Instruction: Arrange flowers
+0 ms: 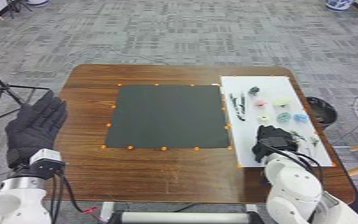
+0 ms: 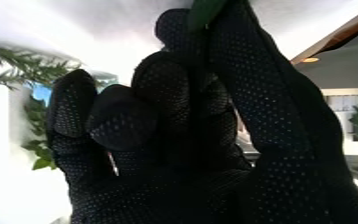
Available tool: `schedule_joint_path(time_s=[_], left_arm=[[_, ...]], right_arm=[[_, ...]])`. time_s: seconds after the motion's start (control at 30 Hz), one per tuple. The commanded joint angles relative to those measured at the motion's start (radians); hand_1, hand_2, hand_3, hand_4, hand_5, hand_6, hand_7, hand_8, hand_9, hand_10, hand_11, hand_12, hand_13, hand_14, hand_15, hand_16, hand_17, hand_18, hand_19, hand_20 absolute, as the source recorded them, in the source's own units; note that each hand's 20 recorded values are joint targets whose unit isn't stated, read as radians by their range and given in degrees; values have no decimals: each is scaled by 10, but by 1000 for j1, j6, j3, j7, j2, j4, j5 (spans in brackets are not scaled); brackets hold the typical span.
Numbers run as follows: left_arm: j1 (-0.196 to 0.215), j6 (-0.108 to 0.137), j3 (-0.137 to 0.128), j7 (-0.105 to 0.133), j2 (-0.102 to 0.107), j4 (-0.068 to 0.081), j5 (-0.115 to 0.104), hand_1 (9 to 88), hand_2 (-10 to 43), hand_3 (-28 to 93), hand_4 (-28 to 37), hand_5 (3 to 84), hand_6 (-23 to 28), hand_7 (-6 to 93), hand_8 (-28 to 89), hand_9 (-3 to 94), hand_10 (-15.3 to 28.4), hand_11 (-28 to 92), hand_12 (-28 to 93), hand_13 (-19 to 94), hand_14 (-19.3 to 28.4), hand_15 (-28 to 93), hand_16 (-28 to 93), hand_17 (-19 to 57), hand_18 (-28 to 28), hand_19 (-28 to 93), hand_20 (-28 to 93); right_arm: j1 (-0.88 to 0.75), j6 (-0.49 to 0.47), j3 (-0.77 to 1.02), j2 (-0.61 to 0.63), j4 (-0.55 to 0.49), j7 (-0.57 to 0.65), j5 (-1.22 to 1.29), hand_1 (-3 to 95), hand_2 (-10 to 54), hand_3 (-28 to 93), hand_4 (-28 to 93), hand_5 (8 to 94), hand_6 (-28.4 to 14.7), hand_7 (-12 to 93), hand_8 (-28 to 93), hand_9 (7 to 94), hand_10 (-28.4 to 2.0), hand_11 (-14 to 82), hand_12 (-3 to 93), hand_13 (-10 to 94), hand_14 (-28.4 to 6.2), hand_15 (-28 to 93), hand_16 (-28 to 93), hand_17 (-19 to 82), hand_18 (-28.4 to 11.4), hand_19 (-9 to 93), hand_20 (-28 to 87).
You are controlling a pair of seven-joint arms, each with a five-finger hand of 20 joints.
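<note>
Black fabric covers the robot's left hand, which points forward with straight, extended fingers at the left edge of the brown wooden surface. The black-gloved right hand points forward too, low over the near half of a white rectangular board; whether it is wide, narrow or gripping something, I cannot tell. Just beyond it on the board lie a pink flower, a pale yellow flower, a teal flower and a blue flower. A dark square mat sits left of the board.
</note>
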Motion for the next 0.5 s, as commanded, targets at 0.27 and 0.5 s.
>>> schedule_joint_path(time_s=[0.27,0.5], left_arm=[[25,-9,-19,3,0,2,-27,243,147,716,-283,405,93,59,-74,300,153,168,84,211,142,188,-36,-58,89,255,60],[34,-8,-34,9,7,4,-62,244,147,715,-283,404,93,56,-74,298,153,167,84,211,142,186,-34,-58,89,254,61]], right_arm=[[-96,205,62,48,-38,37,-75,578,-95,631,-178,732,-4,486,190,831,-80,308,627,802,-57,605,427,395,-246,803,381],[-46,298,40,83,-79,10,-76,577,-95,632,-178,744,-1,480,186,846,-80,293,625,817,-56,587,428,400,-245,799,375]])
